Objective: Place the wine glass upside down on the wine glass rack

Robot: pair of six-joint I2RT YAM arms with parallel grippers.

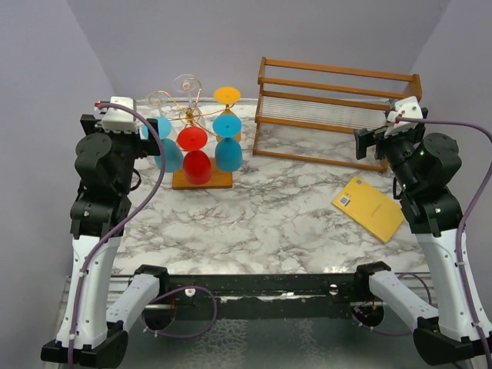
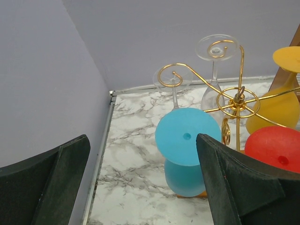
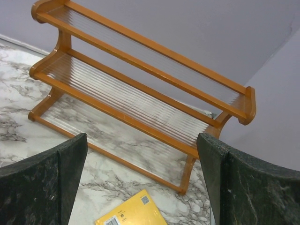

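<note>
You are at the tail of the job, by the look of it: no loose glass lies on the marble table (image 1: 269,219), and every glass in view is foot up and bowl down at the wine glass rack (image 2: 239,101). The blue wine glass (image 2: 186,136) sits on the rack's left side, just ahead of your left gripper (image 2: 142,140), whose fingers are spread wide with nothing between them. From these views you cannot tell whether a wire arm bears its foot or its rim rests low by the wooden base. Two clear glasses (image 2: 216,47), a red glass (image 2: 274,147) and a yellow glass (image 2: 281,105) crowd the same post. Your right gripper (image 3: 142,137) is also spread wide and empty, well apart from the rack, facing the slatted shelf (image 3: 140,84) with the yellow booklet (image 1: 369,207) below it. If the blue glass is seated, your next move is to draw the left arm straight back, keeping the fingers off the curled wires and neighbouring feet.
</note>
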